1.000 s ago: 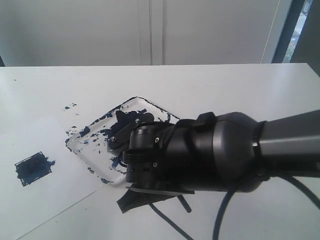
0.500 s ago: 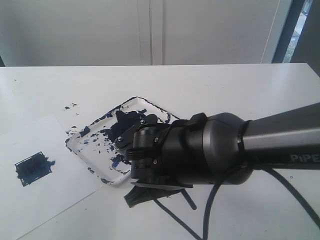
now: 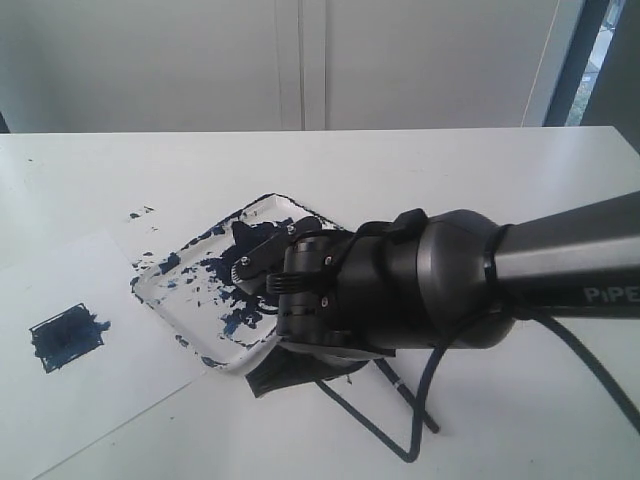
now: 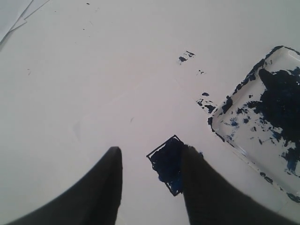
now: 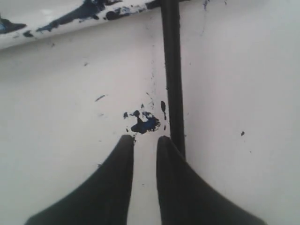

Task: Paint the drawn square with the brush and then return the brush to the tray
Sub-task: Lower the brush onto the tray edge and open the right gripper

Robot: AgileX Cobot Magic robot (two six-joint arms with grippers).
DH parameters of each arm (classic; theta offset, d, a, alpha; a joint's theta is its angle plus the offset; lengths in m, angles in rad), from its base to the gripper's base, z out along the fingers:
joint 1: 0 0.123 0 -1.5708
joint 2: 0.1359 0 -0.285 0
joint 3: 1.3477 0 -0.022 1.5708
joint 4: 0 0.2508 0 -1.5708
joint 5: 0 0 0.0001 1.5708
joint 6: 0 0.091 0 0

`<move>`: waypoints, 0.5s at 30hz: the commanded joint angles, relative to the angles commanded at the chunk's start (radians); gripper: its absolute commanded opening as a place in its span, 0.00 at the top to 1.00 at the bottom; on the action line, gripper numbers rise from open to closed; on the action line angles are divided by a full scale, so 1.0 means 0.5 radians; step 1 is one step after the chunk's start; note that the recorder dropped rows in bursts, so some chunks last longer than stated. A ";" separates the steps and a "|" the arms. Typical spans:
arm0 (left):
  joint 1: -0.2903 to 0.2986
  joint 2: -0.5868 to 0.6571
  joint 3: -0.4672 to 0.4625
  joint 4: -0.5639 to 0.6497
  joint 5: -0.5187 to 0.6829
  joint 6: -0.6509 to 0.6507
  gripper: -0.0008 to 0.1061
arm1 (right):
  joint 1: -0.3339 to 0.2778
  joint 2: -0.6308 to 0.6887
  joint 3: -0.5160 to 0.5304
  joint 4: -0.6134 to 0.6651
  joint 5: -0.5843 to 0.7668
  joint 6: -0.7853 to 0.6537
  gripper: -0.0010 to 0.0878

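The drawn square [image 3: 65, 337] is a dark blue-black patch on a paper sheet at the left; it also shows in the left wrist view [image 4: 168, 159]. The white tray [image 3: 160, 290], smeared with blue-black paint, lies mid-table [image 4: 236, 101]. The brush [image 3: 405, 395] lies low with its handle running from the tray's near edge onto the table. In the right wrist view the brush [image 5: 172, 70] passes just beside one finger, outside the jaws. My right gripper [image 5: 145, 138] holds nothing, its jaws a narrow gap apart. My left gripper [image 4: 150, 157] hangs wide open above the square.
My bulky right arm [image 3: 420, 290] covers the tray's right half. Its black cable [image 3: 370, 430] loops on the table near the brush. Paint splatters [image 3: 140, 213] dot the table beyond the tray, and a blue blot [image 5: 145, 124] sits ahead of the right fingertips. The paper sheet [image 3: 100, 390] spans the left front.
My right arm has shifted slightly forward. More of the brush handle and the cable loop now show on the table.
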 joint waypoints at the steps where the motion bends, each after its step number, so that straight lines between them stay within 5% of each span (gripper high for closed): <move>1: 0.000 0.000 0.000 0.000 0.000 0.000 0.57 | 0.000 -0.008 0.000 0.000 -0.004 0.000 0.75; 8: 0.000 -0.098 0.000 0.008 0.040 0.000 0.59 | 0.027 -0.460 0.000 -0.014 -0.135 -0.184 0.73; 15: 0.000 -0.662 0.000 0.037 0.342 0.093 0.60 | 0.272 -1.289 0.004 0.168 -0.149 -0.726 0.73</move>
